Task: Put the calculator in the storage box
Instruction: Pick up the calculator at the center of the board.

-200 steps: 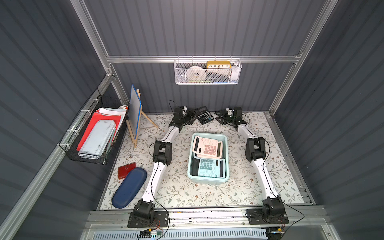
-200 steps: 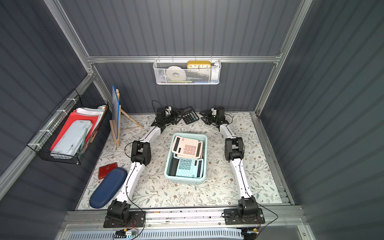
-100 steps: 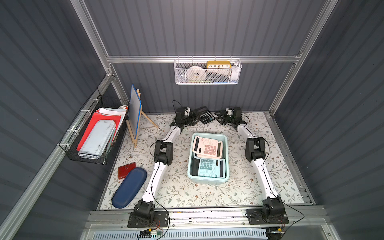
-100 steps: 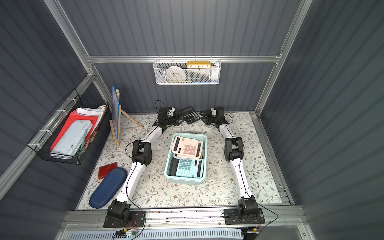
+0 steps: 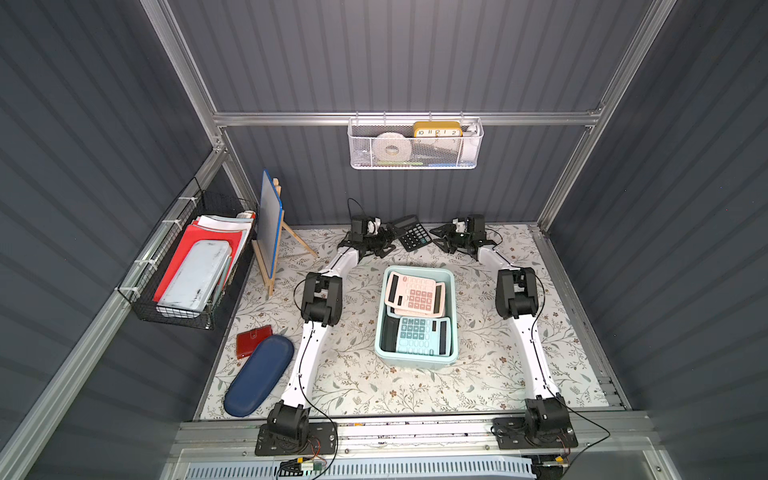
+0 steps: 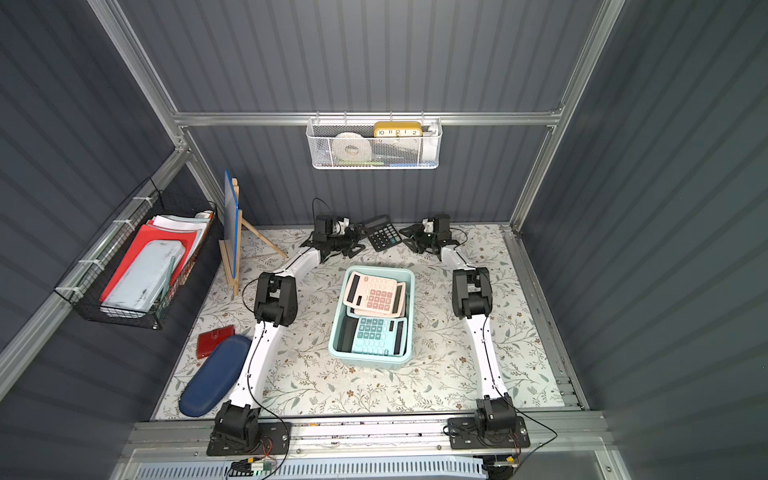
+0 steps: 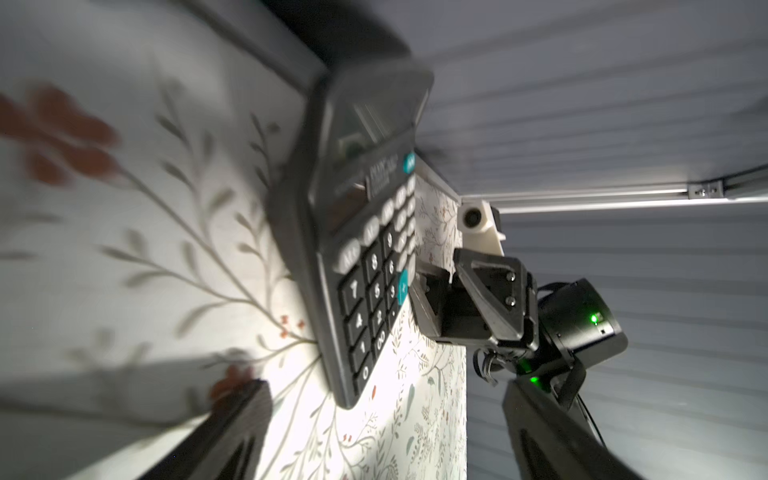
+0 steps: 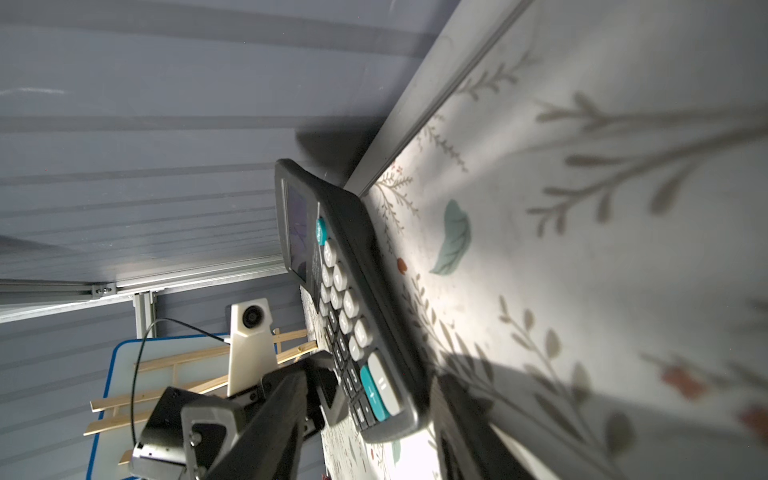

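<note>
Top camera: in both top views the black calculator (image 5: 411, 232) (image 6: 384, 236) sits at the far end of the tabletop (image 5: 361, 386), close to the back wall (image 5: 415, 195). Its long side runs from far to near, turned a little, with the screen end far. The left arm (image 5: 345, 259) reaches it from the left and the right arm (image 5: 490, 257) from the right, so it sits between the two sets of jaws. The storage box (image 5: 415, 365) stands nearer, in the middle. It holds pink calculators (image 5: 415, 293) and a teal calculator (image 5: 419, 336). The black one has to come toward the near side to go in.

Left wrist view: the left jaws are wide open. The black calculator (image 7: 361, 270) lies just ahead of the fingers (image 7: 237, 428), and they hold nothing.

Right wrist view: the key end of the black calculator (image 8: 361, 332) sits between the right fingers (image 8: 286, 407). The right jaws stand partly apart around that corner. I cannot tell if they pinch it. I think the right arm is the closer one for the lift.
</note>
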`<state>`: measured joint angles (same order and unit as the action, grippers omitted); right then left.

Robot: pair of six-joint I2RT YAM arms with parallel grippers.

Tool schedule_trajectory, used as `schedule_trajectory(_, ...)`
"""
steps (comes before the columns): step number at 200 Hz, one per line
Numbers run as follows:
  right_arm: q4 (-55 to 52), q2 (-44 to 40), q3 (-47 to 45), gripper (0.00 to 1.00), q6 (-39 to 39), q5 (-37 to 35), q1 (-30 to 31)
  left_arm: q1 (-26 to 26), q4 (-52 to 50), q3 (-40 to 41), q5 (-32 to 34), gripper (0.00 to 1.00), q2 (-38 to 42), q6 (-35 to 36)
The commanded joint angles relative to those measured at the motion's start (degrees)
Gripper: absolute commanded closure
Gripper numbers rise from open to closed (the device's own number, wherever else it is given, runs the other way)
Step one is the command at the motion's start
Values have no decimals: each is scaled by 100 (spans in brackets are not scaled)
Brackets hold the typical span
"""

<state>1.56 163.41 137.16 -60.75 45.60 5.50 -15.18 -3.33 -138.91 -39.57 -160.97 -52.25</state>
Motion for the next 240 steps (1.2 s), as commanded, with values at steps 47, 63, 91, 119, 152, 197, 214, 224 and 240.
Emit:
schedule_trajectory(47,-1225,138,-293,46,212,-43,8,493,569,-1265,626,1,-1295,-449)
schedule_trajectory(63,-1280,99,-305,46,217,2,-4,435,981,-1273,640,1,-1453,-755)
schedule_trajectory(91,-1414,59,-305,46,272,54,-11,226,1262,-1612,724,1,-1797,-1030)
schedule_trajectory(119,-1559,12,-301,46,376,80,-31,45,1520,-1613,802,1,-1915,-1213)
schedule_trajectory(152,-1588,-29,-301,46,419,98,-37,-140,1651,-1629,725,1,-1963,-1270)
schedule_trajectory(197,-1583,-37,-304,46,463,-33,-39,-313,1572,-1532,298,5,-1872,-1161)
schedule_trajectory(214,-1548,-46,-310,46,459,-109,-40,-399,1481,-1477,50,7,-1799,-1106)
schedule_trajectory(224,-1541,-54,-317,46,452,-169,-37,-453,1390,-1449,-105,8,-1762,-1049)
schedule_trajectory(240,-1378,-70,-386,46,358,-238,-40,-528,1262,-1286,-334,9,-1643,-924)
